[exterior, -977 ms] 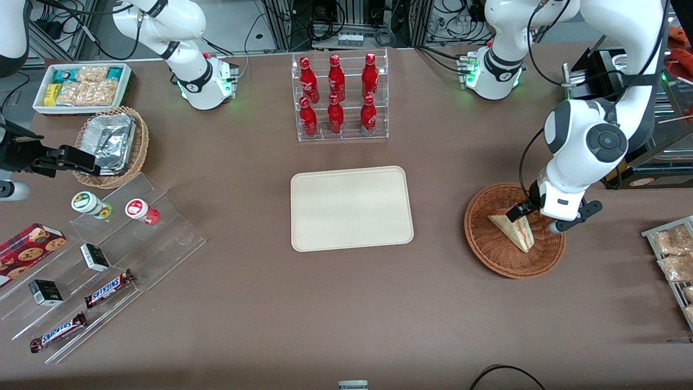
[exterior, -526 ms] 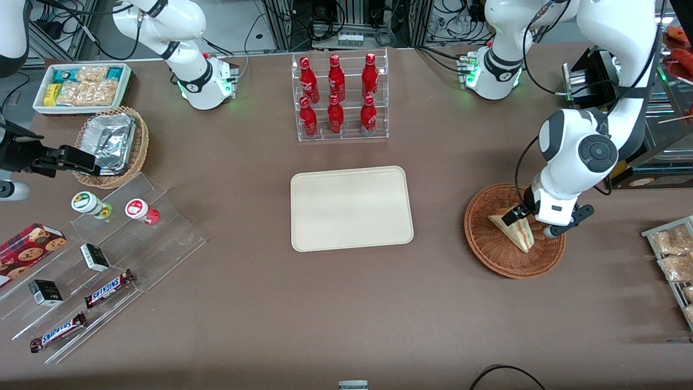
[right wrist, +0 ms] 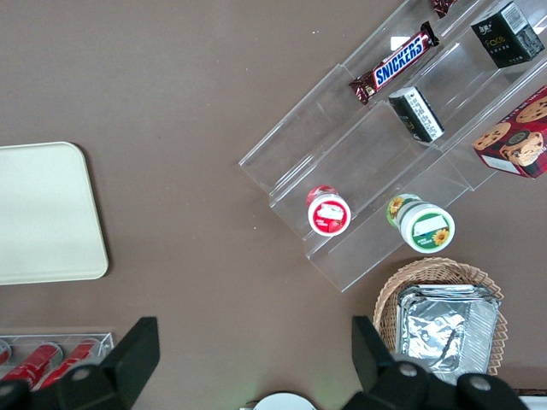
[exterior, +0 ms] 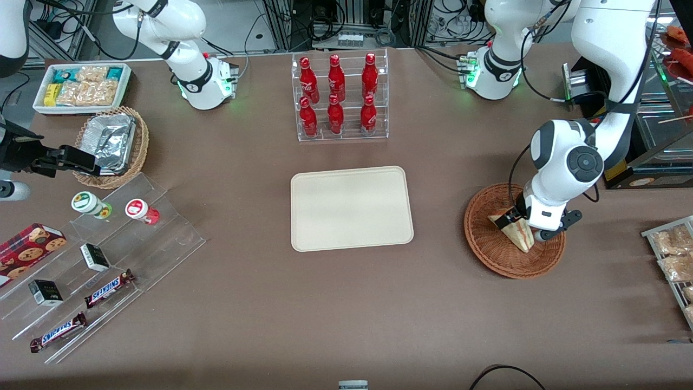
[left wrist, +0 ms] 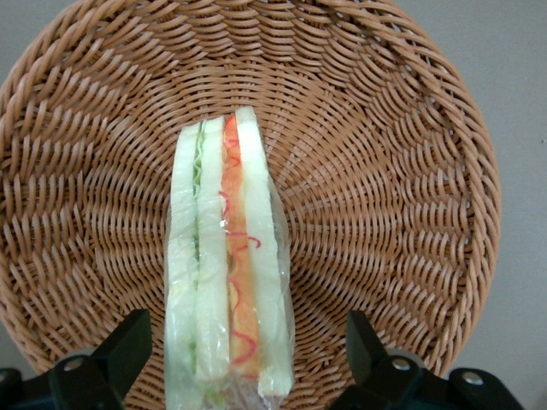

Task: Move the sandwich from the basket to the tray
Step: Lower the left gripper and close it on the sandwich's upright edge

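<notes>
The sandwich (exterior: 517, 234) (left wrist: 226, 256), a plastic-wrapped wedge with red and green filling, stands on edge in the reddish-brown wicker basket (exterior: 487, 249) (left wrist: 385, 171) toward the working arm's end of the table. My left gripper (exterior: 524, 227) (left wrist: 244, 342) is down in the basket and open. Its two dark fingers (left wrist: 128, 346) straddle the wide end of the sandwich, with a gap showing on each side. The cream tray (exterior: 352, 208) (right wrist: 43, 213) lies flat at the table's middle, with nothing on it.
An acrylic rack of red bottles (exterior: 340, 97) stands farther from the front camera than the tray. Toward the parked arm's end are a tan basket with foil container (exterior: 111, 146), a white snack bin (exterior: 81, 86) and acrylic steps with candy bars (exterior: 108, 260). Snack packets (exterior: 671, 260) lie beside the reddish-brown basket.
My left arm has come lower over the basket, bringing the open fingers down around the sandwich. The sandwich has not moved.
</notes>
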Controlling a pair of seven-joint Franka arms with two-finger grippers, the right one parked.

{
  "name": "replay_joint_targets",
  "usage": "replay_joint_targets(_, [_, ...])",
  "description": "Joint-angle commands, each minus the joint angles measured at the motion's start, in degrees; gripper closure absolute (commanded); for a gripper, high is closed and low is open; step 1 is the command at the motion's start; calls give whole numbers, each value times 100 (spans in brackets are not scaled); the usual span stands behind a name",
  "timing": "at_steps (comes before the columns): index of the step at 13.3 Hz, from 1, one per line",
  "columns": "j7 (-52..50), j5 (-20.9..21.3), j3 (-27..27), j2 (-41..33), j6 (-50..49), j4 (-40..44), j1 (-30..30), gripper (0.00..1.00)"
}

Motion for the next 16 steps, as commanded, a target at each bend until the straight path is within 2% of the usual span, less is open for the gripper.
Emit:
replay_joint_targets(1, [-123, 33, -16, 12, 136, -42, -14, 50])
replay_joint_targets(2, [-123, 33, -16, 4, 136, -34, -6, 78])
replay_joint_targets(3, [-106, 33, -16, -5, 136, -25, -6, 97])
replay_joint_targets(4, [-97, 33, -16, -14, 136, -25, -6, 100])
replay_joint_targets(9, [-27, 111, -16, -338, -213, 54, 3, 100])
replay_joint_targets(11, [-27, 462, -42, -584, -975, 386, -14, 100])
replay_joint_targets(13, [-18, 481, -225, -691, -1950, 991, -76, 100])
replay_joint_targets(16, [-97, 481, -892, -630, -2938, 1898, -94, 100])
